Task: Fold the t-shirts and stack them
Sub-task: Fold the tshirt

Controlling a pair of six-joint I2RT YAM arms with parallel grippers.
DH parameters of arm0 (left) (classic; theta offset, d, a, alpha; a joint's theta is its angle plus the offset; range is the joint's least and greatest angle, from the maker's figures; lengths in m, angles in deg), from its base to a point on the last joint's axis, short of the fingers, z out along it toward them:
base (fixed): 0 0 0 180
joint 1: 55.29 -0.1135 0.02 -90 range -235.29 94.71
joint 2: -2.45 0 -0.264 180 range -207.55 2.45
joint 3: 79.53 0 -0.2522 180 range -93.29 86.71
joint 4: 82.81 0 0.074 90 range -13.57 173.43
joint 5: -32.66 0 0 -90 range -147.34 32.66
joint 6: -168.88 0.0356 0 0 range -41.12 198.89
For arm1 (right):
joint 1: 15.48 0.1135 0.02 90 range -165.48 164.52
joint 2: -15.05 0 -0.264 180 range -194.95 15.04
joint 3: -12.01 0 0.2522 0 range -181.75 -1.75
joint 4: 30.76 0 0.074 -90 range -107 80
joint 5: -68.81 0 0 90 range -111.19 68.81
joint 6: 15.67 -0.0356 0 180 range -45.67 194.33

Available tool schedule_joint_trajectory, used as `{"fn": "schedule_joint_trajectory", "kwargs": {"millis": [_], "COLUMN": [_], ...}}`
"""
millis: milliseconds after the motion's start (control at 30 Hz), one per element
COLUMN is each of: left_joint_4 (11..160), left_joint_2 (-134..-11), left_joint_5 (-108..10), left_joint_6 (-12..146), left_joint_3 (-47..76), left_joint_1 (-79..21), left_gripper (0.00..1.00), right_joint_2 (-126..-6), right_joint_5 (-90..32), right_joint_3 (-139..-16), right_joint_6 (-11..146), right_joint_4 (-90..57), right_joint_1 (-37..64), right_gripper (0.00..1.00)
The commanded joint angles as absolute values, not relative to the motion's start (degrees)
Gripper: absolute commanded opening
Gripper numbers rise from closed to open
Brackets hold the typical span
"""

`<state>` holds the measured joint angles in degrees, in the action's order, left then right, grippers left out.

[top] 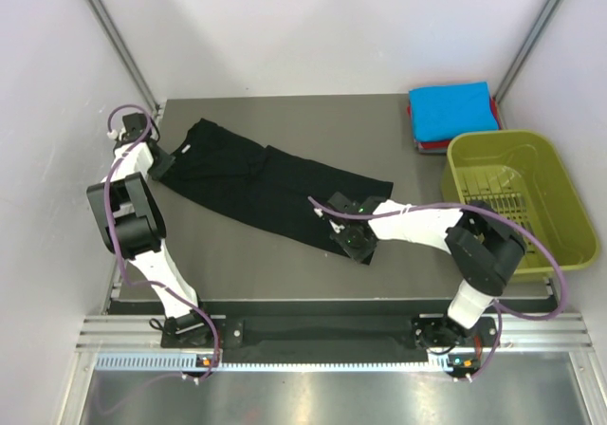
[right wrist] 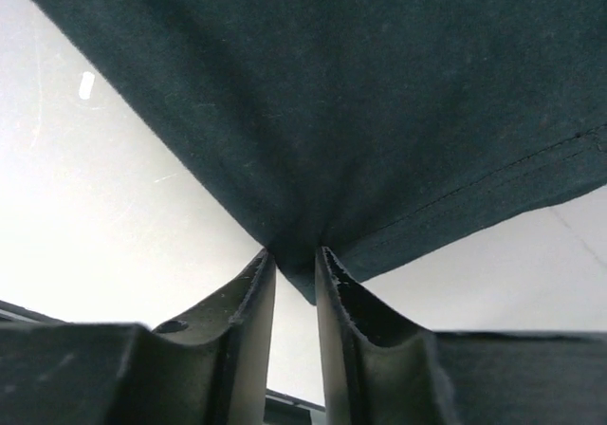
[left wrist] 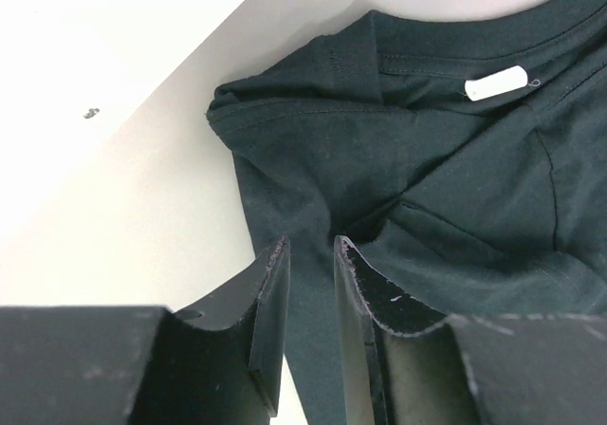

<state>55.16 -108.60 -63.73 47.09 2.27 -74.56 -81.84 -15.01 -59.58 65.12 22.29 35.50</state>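
- Right gripper (right wrist: pixel 294 264) fills bottom of right wrist view, fingers pinched nearly together on a corner of the black t-shirt (right wrist: pixel 360 112), hem stitching visible just right of the pinch.
- Left gripper (left wrist: pixel 311 254) in left wrist view: fingers slightly open over black cloth near the collar end, narrow gap between them showing fabric beneath.
- White neck label (left wrist: pixel 496 83) sits inside the collar; no writing readable on it.
- Top view: black t-shirt (top: pixel 256 183) lies as a long folded strip running diagonally from table's (top: pixel 285 273) far-left part toward centre-right; left gripper (top: pixel 161 162) at its far-left end, right gripper (top: pixel 353 238) at its near-right corner.
- Shirt's left end is close to the table's left edge; bare table surface in front of the strip along the near edge, and behind it toward the far edge.
- Count: one black shirt spread, one blue folded t-shirt (top: pixel 453 110) on top of one red folded t-shirt (top: pixel 434 145), stacked at far-right corner; three shirts total.
- One olive-green basket (top: pixel 522 197) at right edge, just in front of the stack, overhanging the table's right side.
- Two arms, each with purple cable.
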Motion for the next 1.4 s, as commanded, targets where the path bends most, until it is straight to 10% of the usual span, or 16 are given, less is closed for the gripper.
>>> {"fn": "schedule_joint_trajectory", "kwargs": {"millis": [0, 133, 967, 1367], "left_joint_4": [55.30, 55.13, 69.54, 71.21], "left_joint_2": [-105.13, -104.69, -104.51, -114.17], "left_joint_5": [-64.90, -66.83, -56.20, -53.65], "left_joint_6": [47.68, 48.47, 43.82, 40.22], "left_joint_3": [1.54, 2.33, 15.26, 8.58], "left_joint_1": [-75.07, -74.90, -75.33, -74.98], "left_gripper": [0.31, 0.33, 0.42, 0.00], "right_joint_2": [-86.03, -85.50, -79.34, -81.28], "right_joint_5": [-16.35, -16.53, -18.02, -16.36], "right_joint_3": [-58.71, -58.09, -53.17, -55.54], "right_joint_6": [63.88, 63.09, 48.41, 45.34], "right_joint_4": [20.62, 20.35, 18.51, 19.47], "right_joint_1": [34.62, 34.53, 48.33, 48.85], "right_gripper": [0.21, 0.00, 0.00, 0.00]}}
